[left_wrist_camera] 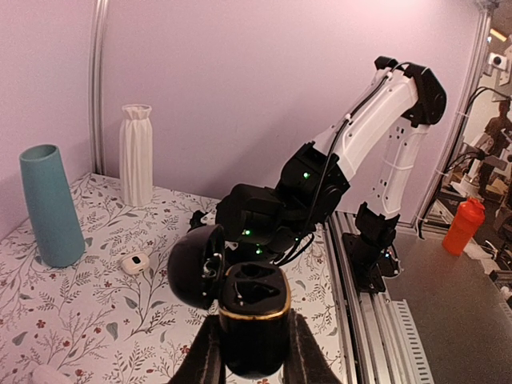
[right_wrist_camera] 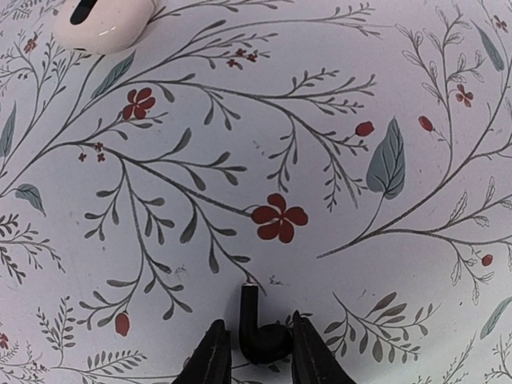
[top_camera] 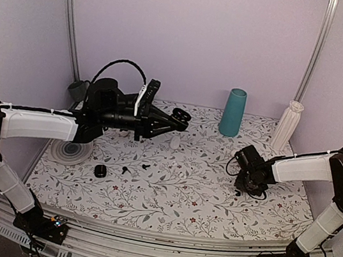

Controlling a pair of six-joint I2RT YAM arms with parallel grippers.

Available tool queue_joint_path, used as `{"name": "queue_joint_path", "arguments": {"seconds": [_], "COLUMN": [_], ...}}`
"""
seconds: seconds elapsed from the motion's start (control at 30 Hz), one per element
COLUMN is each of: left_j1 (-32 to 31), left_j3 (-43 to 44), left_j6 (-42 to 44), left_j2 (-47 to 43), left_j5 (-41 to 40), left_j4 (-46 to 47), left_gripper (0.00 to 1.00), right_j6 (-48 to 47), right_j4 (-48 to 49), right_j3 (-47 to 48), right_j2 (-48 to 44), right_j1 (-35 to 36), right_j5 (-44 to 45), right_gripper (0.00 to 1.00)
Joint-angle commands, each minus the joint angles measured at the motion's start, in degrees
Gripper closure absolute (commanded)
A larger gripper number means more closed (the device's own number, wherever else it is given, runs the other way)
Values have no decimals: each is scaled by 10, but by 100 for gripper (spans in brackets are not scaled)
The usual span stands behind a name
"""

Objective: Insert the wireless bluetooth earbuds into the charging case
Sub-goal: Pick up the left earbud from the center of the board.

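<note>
Left tool: clamped fully on the lower body of the charging case, one finger on each flank; raised clear of the tabletop, which leaves room below and in front for the other arm.
Charging case: black with a gold rim, upright, mouth tilted toward the right arm; judged to be presented as a fixed target so that an earbud can be dropped in from above.
Lid: swung open to the side, clear of the mouth, so nothing bars the wells.
Wells: dark on dark; look unfilled, but not certain.
Right tool: low over the tabletop, well apart from the case, narrowed to a slim gap around the black earbud; one pad appears to touch the bud, a sliver may remain on the other side, so a firm pinch cannot be confirmed.
Black earbud: lying flat on the floral tabletop, rounded head between the fingers, stem pointing away from the tool; gripping the head leaves the stem free to go into the case first.
Spare black earbuds: two small dark pieces loose near mid-tabletop, apart from both tools.
Small black object: just left of those; too small to name.
White case: shut, resting on the tabletop beyond the right tool; not involved.
Teal vase, white vase: upright at the back edge, out of the working path.
Step in hand: judged as pickup; nothing inserted yet.
</note>
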Motion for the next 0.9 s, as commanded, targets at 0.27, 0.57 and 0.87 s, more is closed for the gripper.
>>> {"name": "queue_joint_path", "arguments": {"seconds": [0.27, 0.57, 0.87], "left_j1": [6, 6, 6], "left_j3": [14, 19, 12], "left_j6": [-2, -1, 11], "left_j2": [-15, -12, -7], "left_j5": [4, 3, 4], "left_j4": [-4, -10, -9], "left_gripper": [100, 100, 100], "right_j6": [-25, -61, -109], "right_j4": [19, 31, 44], "right_j3": [5, 13, 40], "right_j2": [15, 3, -32], "right_j1": [3, 2, 2], "right_j5": [14, 7, -73], "right_gripper": [78, 80, 85]}}
